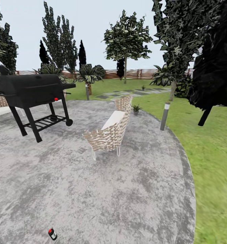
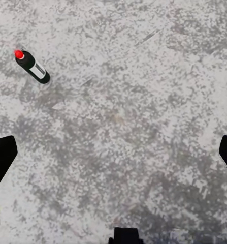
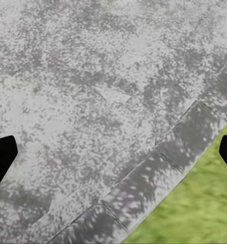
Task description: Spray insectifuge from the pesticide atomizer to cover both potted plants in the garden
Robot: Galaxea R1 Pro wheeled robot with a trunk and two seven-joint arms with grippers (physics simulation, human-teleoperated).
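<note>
1. One atomizer (image 1: 52,234) stands on the patio (image 1: 93,189), close to the camera, apart from both grippers.
2. One grill (image 1: 32,89), chairs, two bollards (image 1: 165,116).
3. Left gripper (image 2: 113,152) and right gripper (image 3: 113,152) are spread wide; right wrist view adds lawn (image 3: 194,213).

No words, numbers, brands or signs can be read anywhere here. The small dark bottle (image 2: 32,66) standing on the grey paving (image 2: 143,101) carries a pale label, seen from the left wrist camera, but the marks on it are too small and blurred to make out. From the head camera the same bottle (image 1: 52,234) shows its label just as illegibly.
</note>
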